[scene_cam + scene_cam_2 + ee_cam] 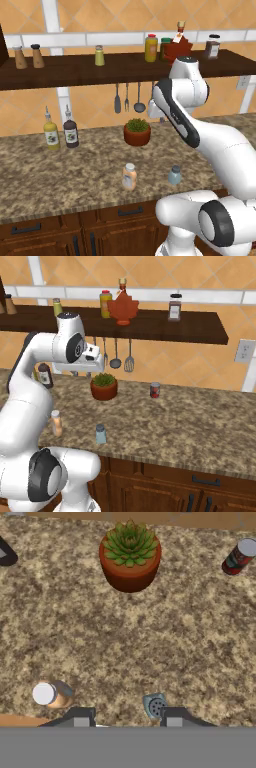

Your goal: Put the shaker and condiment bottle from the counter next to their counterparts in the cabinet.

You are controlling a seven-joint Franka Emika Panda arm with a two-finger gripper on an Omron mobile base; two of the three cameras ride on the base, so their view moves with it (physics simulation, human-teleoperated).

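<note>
A potted succulent (137,131) stood on the speckled stone counter (60,170), with a red can (155,390) to its right. Two spouted bottles (61,132), one yellow and one dark, stood together further left, and utensils (127,97) hung below the shelf. Two brown shakers (28,56) sat on the shelf's left end.

base views flank counter (60,170), hand view overhead
</note>
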